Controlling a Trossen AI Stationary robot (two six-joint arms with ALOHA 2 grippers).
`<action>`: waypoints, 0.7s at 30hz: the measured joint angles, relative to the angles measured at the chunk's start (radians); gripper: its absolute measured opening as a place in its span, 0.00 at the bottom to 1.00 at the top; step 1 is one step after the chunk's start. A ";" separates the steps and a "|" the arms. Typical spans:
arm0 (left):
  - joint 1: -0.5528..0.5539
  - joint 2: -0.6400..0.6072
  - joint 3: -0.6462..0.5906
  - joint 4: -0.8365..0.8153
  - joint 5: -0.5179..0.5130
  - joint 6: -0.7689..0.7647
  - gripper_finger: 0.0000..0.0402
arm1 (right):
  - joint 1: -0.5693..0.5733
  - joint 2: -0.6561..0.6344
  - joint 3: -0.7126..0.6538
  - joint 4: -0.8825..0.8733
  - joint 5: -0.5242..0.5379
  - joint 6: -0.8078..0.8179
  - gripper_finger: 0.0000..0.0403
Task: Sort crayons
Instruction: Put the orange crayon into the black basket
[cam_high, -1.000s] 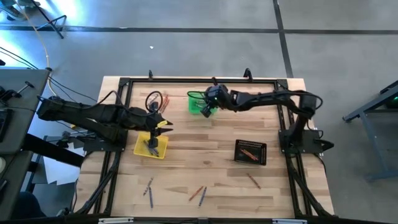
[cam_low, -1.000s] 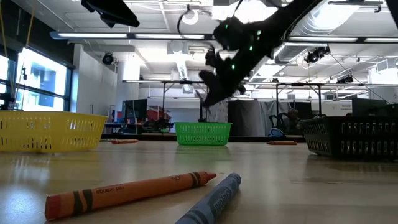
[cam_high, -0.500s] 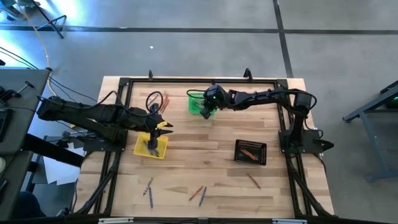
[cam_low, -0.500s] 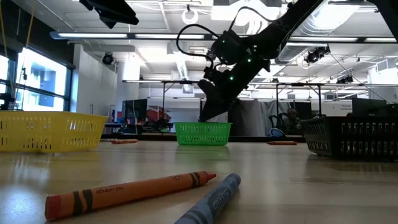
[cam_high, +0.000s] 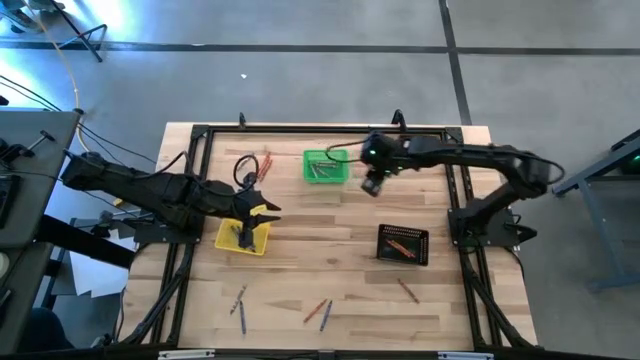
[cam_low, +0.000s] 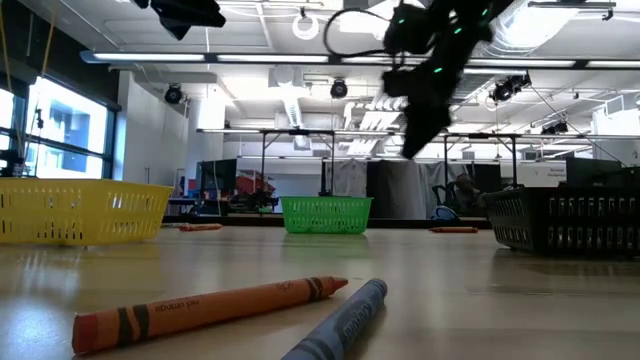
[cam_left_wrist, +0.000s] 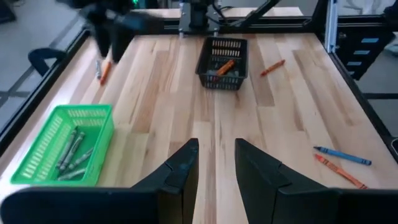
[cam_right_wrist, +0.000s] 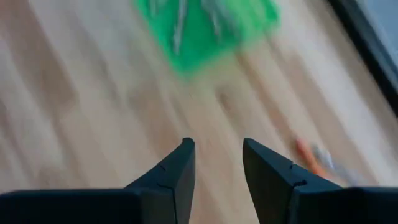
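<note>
- right gripper (cam_high: 371, 186) is up in the air just right of the green basket (cam_high: 325, 166), jaws apart, nothing between them
- left gripper (cam_high: 262, 209) hangs over the yellow basket (cam_high: 243, 237), jaws apart too and holding nothing
- grey crayons (cam_left_wrist: 69, 147) sit in the green basket, orange ones in the black basket (cam_high: 403, 244)
- a few loose crayons (cam_high: 318, 311) lie near the table's (cam_high: 350, 220) front edge, one orange (cam_high: 408, 291) beside the black basket
</note>
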 joint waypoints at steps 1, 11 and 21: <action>-0.004 0.002 -0.010 0.030 0.000 0.001 0.22 | 0.000 -0.025 0.000 -0.069 0.002 0.001 0.32; -0.012 0.004 -0.173 0.450 0.012 0.141 0.22 | -0.037 -0.072 0.000 -0.347 0.209 0.299 0.32; 0.012 0.004 -0.216 0.605 0.014 0.277 0.22 | -0.119 0.050 -0.002 -0.407 0.130 0.092 0.32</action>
